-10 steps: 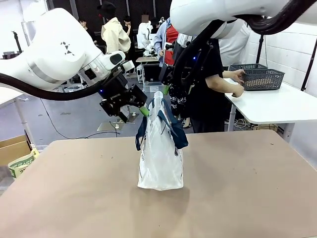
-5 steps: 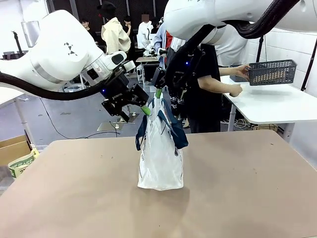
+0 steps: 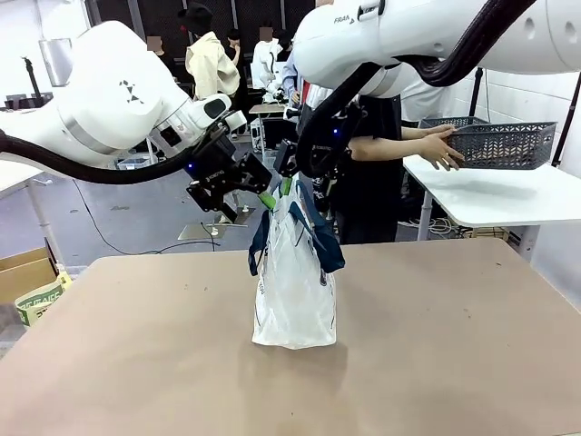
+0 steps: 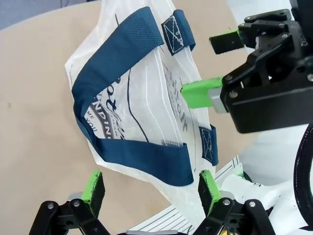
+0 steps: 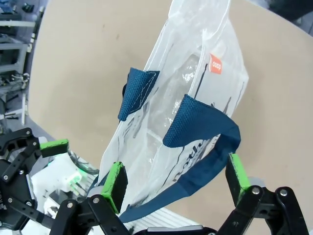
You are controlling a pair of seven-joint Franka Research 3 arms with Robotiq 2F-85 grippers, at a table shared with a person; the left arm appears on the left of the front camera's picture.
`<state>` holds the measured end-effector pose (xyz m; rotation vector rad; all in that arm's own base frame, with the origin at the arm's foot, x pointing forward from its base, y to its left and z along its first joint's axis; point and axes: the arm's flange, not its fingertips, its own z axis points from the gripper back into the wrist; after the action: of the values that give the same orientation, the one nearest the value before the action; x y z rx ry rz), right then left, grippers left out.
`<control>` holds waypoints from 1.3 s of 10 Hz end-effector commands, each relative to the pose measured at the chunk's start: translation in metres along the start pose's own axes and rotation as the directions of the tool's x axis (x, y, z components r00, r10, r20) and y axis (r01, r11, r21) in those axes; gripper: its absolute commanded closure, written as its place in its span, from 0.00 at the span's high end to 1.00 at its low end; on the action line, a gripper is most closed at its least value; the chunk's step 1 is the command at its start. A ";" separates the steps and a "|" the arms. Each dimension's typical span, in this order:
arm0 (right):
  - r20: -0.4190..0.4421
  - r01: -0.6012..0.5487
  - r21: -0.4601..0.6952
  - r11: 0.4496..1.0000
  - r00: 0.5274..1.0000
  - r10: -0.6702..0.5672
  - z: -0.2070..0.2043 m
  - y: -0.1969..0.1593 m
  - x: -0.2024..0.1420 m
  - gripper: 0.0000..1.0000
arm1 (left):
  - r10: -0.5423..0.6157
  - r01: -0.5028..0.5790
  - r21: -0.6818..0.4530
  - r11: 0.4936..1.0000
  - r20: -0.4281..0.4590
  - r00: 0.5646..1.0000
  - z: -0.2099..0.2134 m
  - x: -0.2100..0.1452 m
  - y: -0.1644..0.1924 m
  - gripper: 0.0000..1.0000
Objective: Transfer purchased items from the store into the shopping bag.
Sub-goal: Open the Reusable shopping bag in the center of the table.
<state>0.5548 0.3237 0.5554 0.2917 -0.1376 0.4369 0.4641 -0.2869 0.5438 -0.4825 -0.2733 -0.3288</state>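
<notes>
Your left claw [image 3: 260, 200] and right claw [image 3: 286, 185] tilt down from either side over the shopping bag [image 3: 295, 282] standing mid-desk [image 3: 136, 345] — both spread wide, straddling its top edge.

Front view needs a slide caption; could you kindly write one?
Open left gripper and right gripper flank the upright shopping bag.

Glossy translucent plastic shopping bag [image 3: 292, 291], woven cloth handles [image 4: 117, 54], seemingly matt table [image 3: 136, 363]

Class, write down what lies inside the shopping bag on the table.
Looking into the shopping bag, crumpled translucent plastic shows; no item can be made out. Folds and cloudy walls hide its bottom.
</notes>
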 end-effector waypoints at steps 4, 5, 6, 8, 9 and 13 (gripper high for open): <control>-0.063 0.049 0.017 0.999 0.997 -0.048 -0.018 0.000 0.004 1.00 | 0.041 -0.041 0.008 0.999 0.034 0.999 -0.023 0.021 -0.005 1.00; -0.069 0.052 0.019 0.998 0.996 -0.050 -0.022 -0.002 0.004 1.00 | 0.049 -0.050 0.026 0.998 0.027 0.998 -0.026 0.021 -0.005 0.96; -0.058 0.028 0.016 0.999 0.998 -0.027 -0.025 -0.003 0.002 1.00 | 0.048 -0.049 0.045 0.998 0.027 0.998 -0.028 0.019 -0.003 0.80; -0.049 0.005 0.009 1.000 0.999 -0.005 -0.024 -0.002 0.001 0.60 | 0.059 -0.059 0.058 0.997 0.014 0.998 -0.031 0.013 0.000 0.41; -0.051 0.005 0.014 1.000 0.999 -0.005 -0.024 -0.002 0.000 0.40 | 0.063 -0.063 0.062 0.996 0.014 0.998 -0.031 0.012 0.002 0.21; -0.076 0.021 0.016 1.000 0.997 -0.020 -0.027 -0.007 -0.013 0.00 | 0.072 -0.074 0.081 0.994 0.022 0.997 -0.023 0.006 0.010 0.00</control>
<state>0.5571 0.3286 0.5283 0.2830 -0.0704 0.4254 0.4850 -0.2969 0.5210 -0.4419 -0.2807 -0.2718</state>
